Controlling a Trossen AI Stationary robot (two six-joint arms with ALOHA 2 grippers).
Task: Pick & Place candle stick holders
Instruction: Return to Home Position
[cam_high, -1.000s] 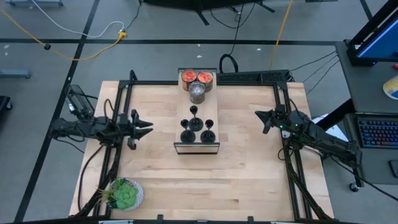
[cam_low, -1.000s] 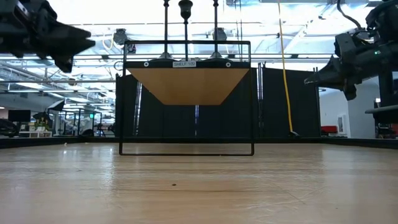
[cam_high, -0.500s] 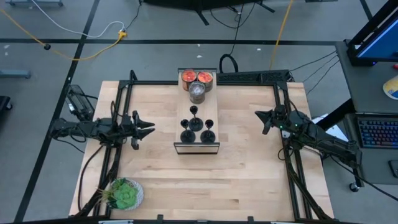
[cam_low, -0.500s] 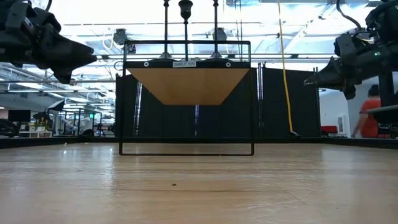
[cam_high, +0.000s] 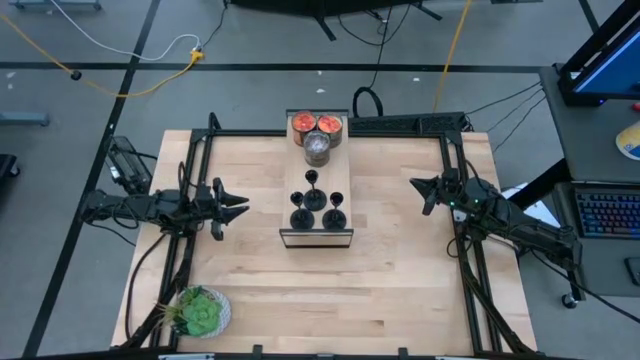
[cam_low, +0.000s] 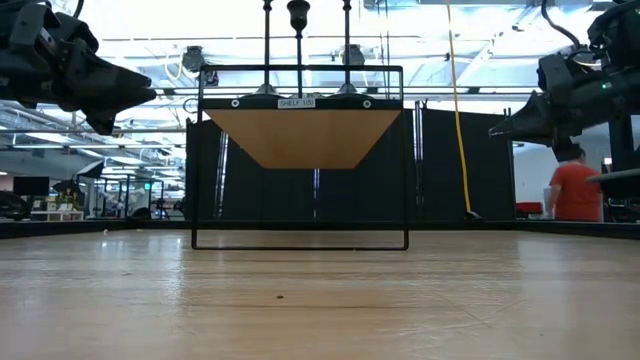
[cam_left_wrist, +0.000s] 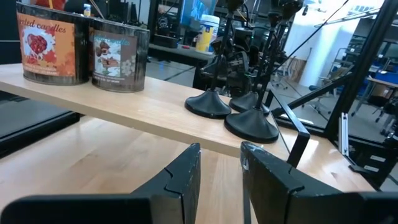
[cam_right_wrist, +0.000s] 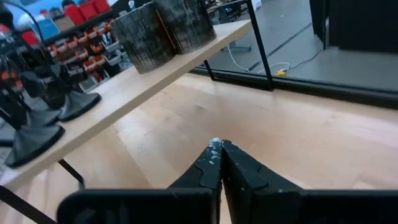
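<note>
Item: table (cam_high: 400, 270), pale wood planks in butcher-block pattern, smooth matt surface, edged by black metal framing. Item: shelf (cam_high: 342, 172), 1 flat board of like pale wood raised on a thin black rod frame, standing at the table's middle and running toward its rear edge; a small white label is fixed to the front rail. Item: 3 candle stick holders (cam_high: 334, 219), black, each with a round flared base, thin stem and small cup top, upright on the front half of the shelf, 2 side by side near the front edge and 1 just behind and between them. Item: 2 glass jars (cam_high: 302, 123), cylindrical, red-orange contents with printed labels, side by side at the shelf's rear end. Item: 1 greyish jar (cam_high: 317, 147), cylindrical, just in front of and between those 2. Item: left gripper (cam_left_wrist: 221, 149), dark angular fingers, held above the table's left side, aimed at the shelf and well apart from it, jaws parted by a narrow gap, nothing between them. Item: right gripper (cam_right_wrist: 217, 144), above the right side, likewise aimed at the shelf and well apart, tips pressed together, empty. Item: green leafy plant (cam_high: 200, 312), round pot, front left corner.
</note>
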